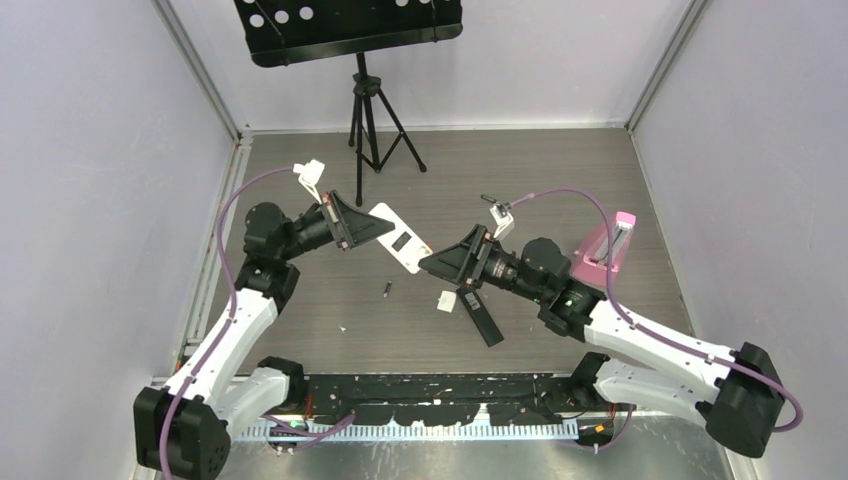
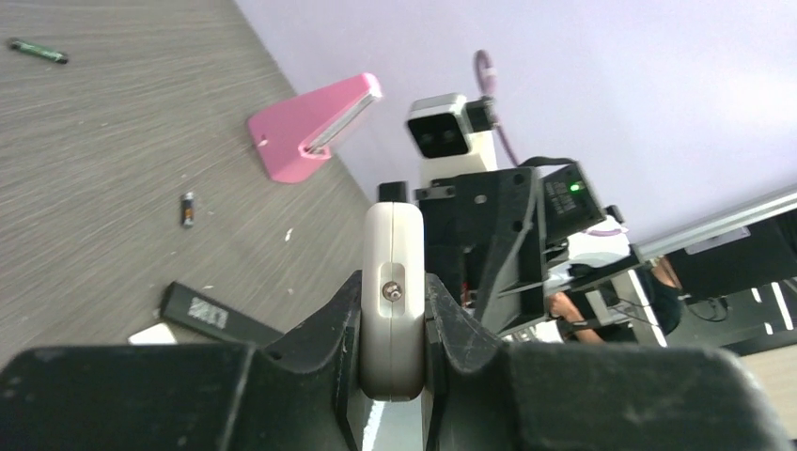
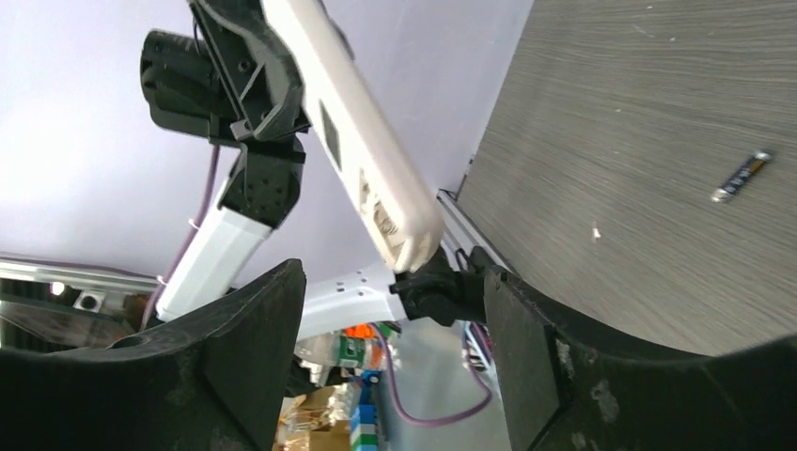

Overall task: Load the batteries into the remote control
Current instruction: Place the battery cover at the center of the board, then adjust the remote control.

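My left gripper point(image 1: 368, 226) is shut on the white remote point(image 1: 400, 238) and holds it above the table; in the left wrist view the remote point(image 2: 393, 282) stands edge-on between the pads. My right gripper point(image 1: 432, 263) is open and empty, just right of the remote's free end. In the right wrist view the remote point(image 3: 350, 132) slants down towards the open jaws point(image 3: 395, 348). A dark battery point(image 1: 387, 290) lies on the table below the remote and also shows in the right wrist view point(image 3: 742, 176). A green battery point(image 2: 38, 51) and a dark battery point(image 2: 187, 209) lie further off.
A black remote point(image 1: 481, 316) lies on the table under the right wrist, with a small white piece point(image 1: 447, 300) beside it. A pink stand point(image 1: 605, 247) sits at the right. A black tripod music stand point(image 1: 365, 110) is at the back.
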